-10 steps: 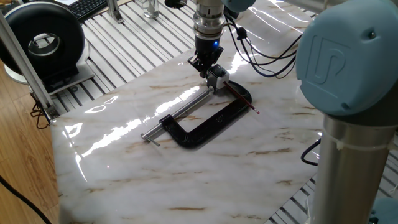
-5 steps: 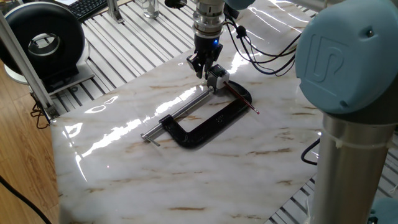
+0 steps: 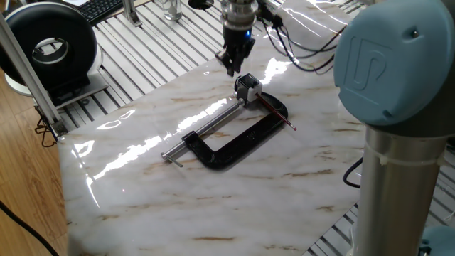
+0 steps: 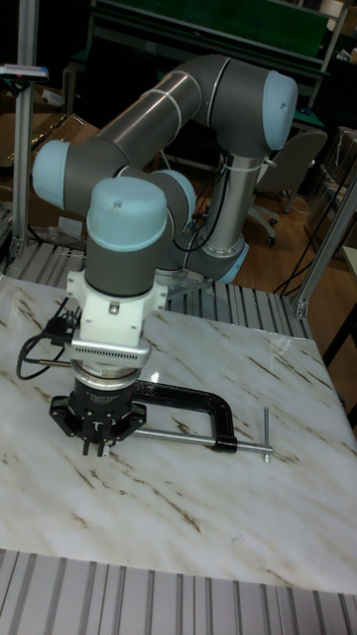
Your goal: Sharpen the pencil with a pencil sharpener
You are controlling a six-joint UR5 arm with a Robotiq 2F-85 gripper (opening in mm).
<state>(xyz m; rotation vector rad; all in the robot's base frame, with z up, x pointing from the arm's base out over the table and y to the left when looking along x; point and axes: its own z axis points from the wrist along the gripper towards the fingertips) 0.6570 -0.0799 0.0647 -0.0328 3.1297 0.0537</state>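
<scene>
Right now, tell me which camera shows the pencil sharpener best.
The fixed view. There the pencil sharpener sits in the open at the end of the clamp, with the pencil sticking out of it and the tool raised clear. In the tall fixed view the tool hides it completely.

Your pencil sharpener (image 3: 248, 88) is a small silvery block with a dark top, sitting upright on the marble bench (image 3: 142, 185). The pencil (image 3: 276, 112), thin and red with a dark tip, lies flat, its near end seemingly inside the sharpener.
</scene>
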